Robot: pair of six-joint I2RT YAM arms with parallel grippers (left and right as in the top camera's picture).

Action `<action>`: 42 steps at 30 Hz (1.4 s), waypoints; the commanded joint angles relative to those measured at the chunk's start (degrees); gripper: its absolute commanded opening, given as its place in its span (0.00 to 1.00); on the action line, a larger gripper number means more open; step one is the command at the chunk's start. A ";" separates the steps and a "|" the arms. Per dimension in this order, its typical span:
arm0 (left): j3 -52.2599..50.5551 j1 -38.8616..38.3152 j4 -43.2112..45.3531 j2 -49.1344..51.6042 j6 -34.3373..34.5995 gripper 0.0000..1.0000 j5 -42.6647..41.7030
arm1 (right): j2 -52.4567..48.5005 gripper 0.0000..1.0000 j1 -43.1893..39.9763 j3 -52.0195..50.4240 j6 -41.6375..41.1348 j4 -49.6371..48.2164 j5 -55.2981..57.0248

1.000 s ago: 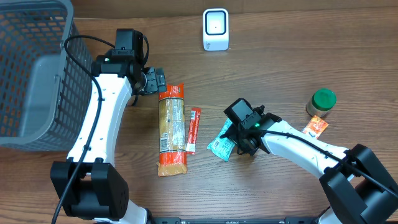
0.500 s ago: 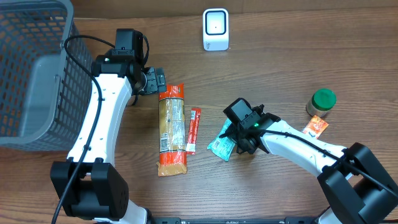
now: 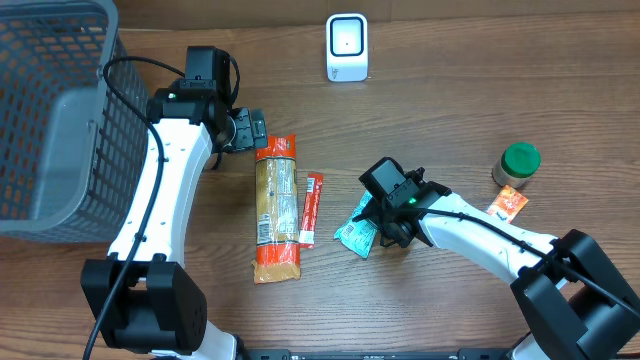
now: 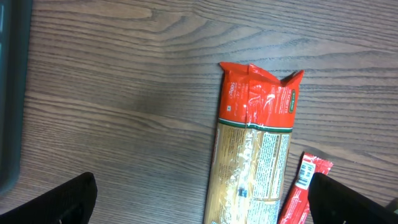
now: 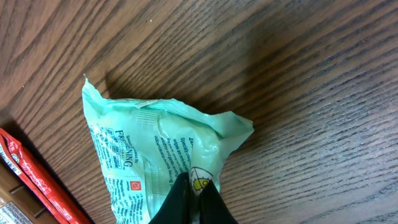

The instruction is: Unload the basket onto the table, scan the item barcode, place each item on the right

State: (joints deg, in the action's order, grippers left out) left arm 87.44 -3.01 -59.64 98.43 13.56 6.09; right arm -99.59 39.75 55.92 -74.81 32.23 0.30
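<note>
At the left edge of the tabletop [image 3: 470, 90] stands a mesh basket [image 3: 60, 60]. Right of it, the left tool [image 3: 250, 130] hangs with its fingers spread wide and empty, near the far end of a long pasta package [image 3: 277, 205]. A thin red stick sachet [image 3: 311, 207] lies just beside the package. Right of these, near the middle of the tabletop, lies the task's item, a pale green packet [image 5: 143, 155]. The right tool [image 5: 194, 198] has its fingers pressed together on the packet's crumpled end toward the right edge, pinching film only. Judged from its creases, the packet is light, soft and limp. Expect it to droop and swing when lifted; the glossy film may slip from a narrow pinch. A sealed end is probably the stiffest place to hold, and leaves the printed faces uncovered. No barcode is clearly visible on the packet in these views. The white scanner [image 3: 347, 47] stands at the far edge, well apart from the packet. A green-lidded jar [image 3: 517, 165] and an orange sachet [image 3: 507, 205] sit near the right edge.
</note>
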 commanded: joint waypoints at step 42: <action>0.87 -0.02 -0.02 -0.70 -0.26 1.00 0.44 | 2.54 0.03 -4.13 1.53 19.30 3.65 -11.10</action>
State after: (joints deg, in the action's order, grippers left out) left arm 87.44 -3.01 -59.64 98.43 13.56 6.11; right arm -100.22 38.20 56.51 -65.89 32.51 -5.39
